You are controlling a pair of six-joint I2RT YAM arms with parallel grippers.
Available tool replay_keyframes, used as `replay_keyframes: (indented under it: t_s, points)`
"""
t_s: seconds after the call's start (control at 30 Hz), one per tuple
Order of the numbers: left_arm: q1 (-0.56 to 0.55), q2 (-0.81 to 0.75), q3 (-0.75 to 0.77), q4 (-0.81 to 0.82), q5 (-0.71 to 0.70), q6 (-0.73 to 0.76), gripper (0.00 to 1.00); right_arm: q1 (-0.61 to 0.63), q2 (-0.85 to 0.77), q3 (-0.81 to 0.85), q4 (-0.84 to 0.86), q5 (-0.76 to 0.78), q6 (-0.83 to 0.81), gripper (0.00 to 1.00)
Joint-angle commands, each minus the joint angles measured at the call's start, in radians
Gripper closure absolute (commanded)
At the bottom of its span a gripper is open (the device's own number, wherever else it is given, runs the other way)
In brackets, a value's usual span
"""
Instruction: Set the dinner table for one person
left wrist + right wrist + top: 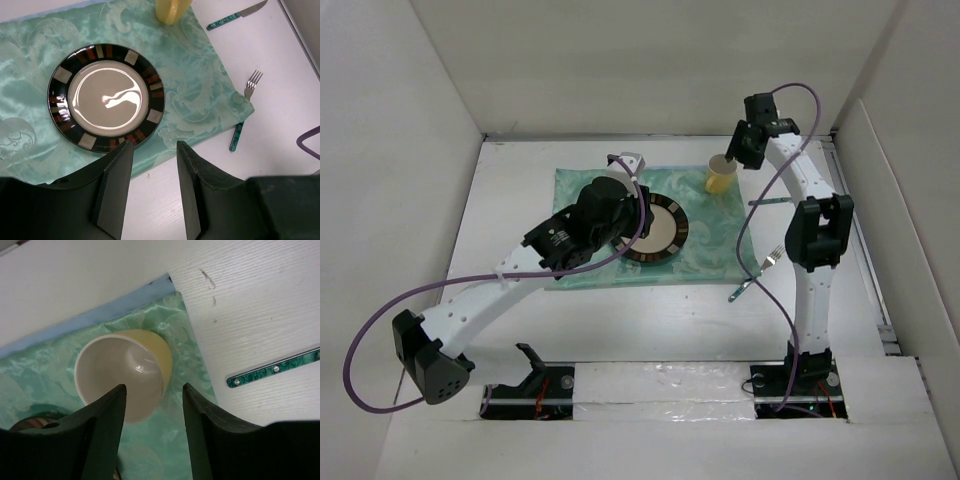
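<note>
Nearest your bases, the left gripper [150, 192] hangs over the near edge of the green placemat [200, 90] with its jaws spread and nothing between them. The striped-rim plate [107, 97] lies just ahead of them, flat on the cloth and bare. The dinner table [650, 325] is the white top under all of it, and you can see it bare on every side of the cloth. What I'd watch is the cutlery, because both pieces are off on the right, on bare tabletop. The fork [237, 134] lies at the cloth's near right corner. Its long axis runs diagonally, handle toward you and tines pointing away and right. I can't tell whether the cloth corner covers its neck or just touches it. Further back, the knife [272, 372] lies beside the cloth's right edge, roughly crosswise, with its teal handle just to the right of the right jaws. The right arm is clearly nearer to both, so I'd guess it takes them. Farthest out, the yellow cup [125, 370] stands upright and empty on the cloth's far right corner. The right gripper [154, 435] is directly over it, jaws wide apart and not pinching anything.
</note>
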Motion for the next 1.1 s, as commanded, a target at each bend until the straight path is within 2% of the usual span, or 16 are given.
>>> replay_keyframes:
  t_s: [0.0, 0.07, 0.1, 0.17, 0.2, 0.27, 0.33, 0.4, 0.47, 0.67, 0.87, 1.07]
  points:
    - [0.001, 0.007, 0.014, 0.043, 0.019, 0.009, 0.63, -0.062, -0.160, 0.000, 0.060, -0.009, 0.034, 0.45]
    - [0.001, 0.012, 0.015, 0.048, 0.022, 0.009, 0.63, -0.091, -0.226, -0.097, 0.104, 0.013, 0.052, 0.48]
    - [0.001, 0.012, 0.014, 0.052, 0.029, 0.009, 0.63, -0.108, -0.266, -0.164, 0.139, 0.019, 0.061, 0.73]
    - [0.001, 0.009, 0.004, 0.066, 0.036, 0.009, 0.63, -0.174, -0.355, -0.369, 0.244, -0.002, 0.103, 1.00]
    - [0.001, 0.006, 0.000, 0.068, 0.043, 0.007, 0.63, -0.198, -0.375, -0.431, 0.270, -0.018, 0.118, 1.00]
    - [0.010, -0.007, -0.017, 0.080, 0.046, 0.007, 0.63, -0.252, -0.384, -0.552, 0.311, -0.056, 0.141, 1.00]
    - [0.010, -0.011, -0.025, 0.080, 0.051, 0.010, 0.63, -0.261, -0.362, -0.583, 0.286, -0.024, 0.141, 1.00]
    - [0.010, -0.016, -0.031, 0.076, 0.052, 0.018, 0.63, -0.270, -0.313, -0.584, 0.262, -0.006, 0.138, 0.85]
    - [0.010, -0.016, -0.034, 0.072, 0.053, 0.024, 0.63, -0.270, -0.247, -0.568, 0.250, -0.009, 0.124, 0.64]
    - [0.010, -0.016, -0.037, 0.066, 0.063, 0.030, 0.63, -0.270, -0.156, -0.461, 0.218, -0.027, 0.149, 0.48]
    - [0.010, -0.014, -0.054, 0.071, 0.068, 0.026, 0.63, -0.280, -0.099, -0.369, 0.181, -0.027, 0.170, 0.47]
    - [0.010, -0.004, -0.046, 0.075, 0.060, 0.027, 0.63, -0.270, -0.066, -0.369, 0.140, 0.030, 0.187, 0.49]
